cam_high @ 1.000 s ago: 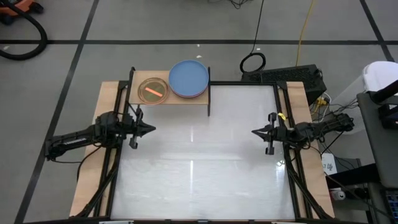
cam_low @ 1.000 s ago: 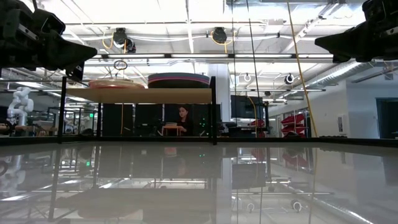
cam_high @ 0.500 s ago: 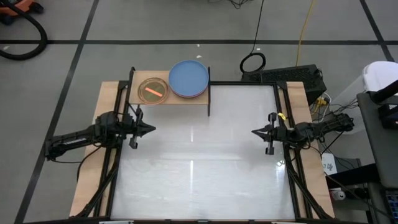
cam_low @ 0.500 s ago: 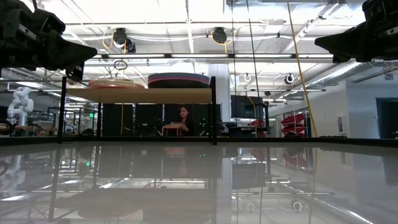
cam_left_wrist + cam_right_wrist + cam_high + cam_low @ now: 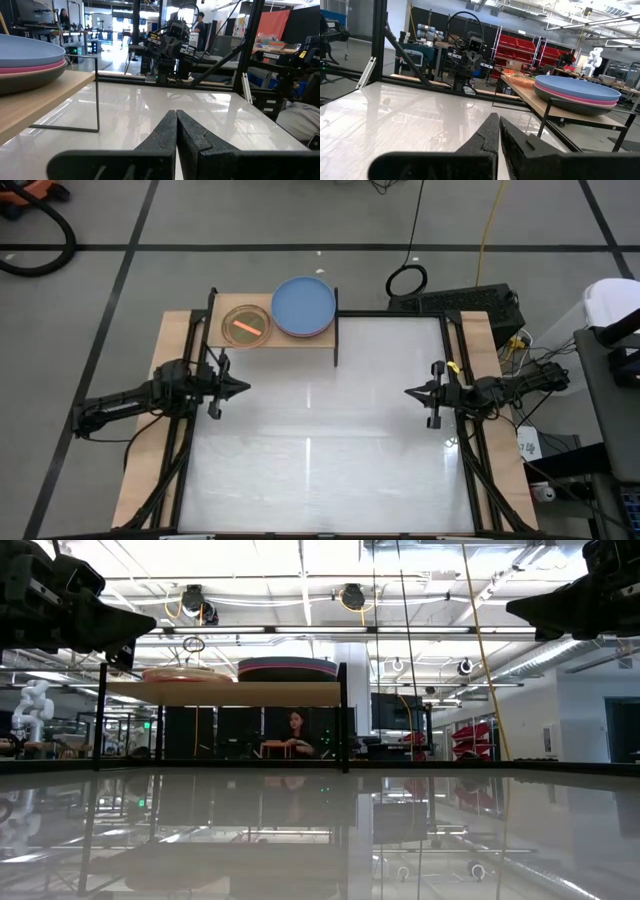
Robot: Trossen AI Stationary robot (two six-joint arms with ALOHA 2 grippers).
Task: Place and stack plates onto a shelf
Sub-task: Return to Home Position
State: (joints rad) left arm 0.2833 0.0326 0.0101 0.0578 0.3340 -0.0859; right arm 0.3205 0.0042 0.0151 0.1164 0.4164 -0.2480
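The shelf (image 5: 275, 342), a light wooden board on thin black legs, stands at the table's far left. On it rests a stack of large plates (image 5: 304, 307) with the blue one on top, then a pink one and a grey one (image 5: 30, 55) (image 5: 577, 95). Left of it on the board sits a stack of small translucent plates (image 5: 246, 325), an orange strip on top. My left gripper (image 5: 246, 388) is shut and empty above the table's left edge. My right gripper (image 5: 408, 392) is shut and empty above the right edge. Both show high in the low view (image 5: 150, 625) (image 5: 510, 608).
The white tabletop (image 5: 320, 440) lies between the two grippers. Black frame rails (image 5: 470, 470) run along the table's left and right sides. A person (image 5: 295, 730) sits in the room beyond the shelf.
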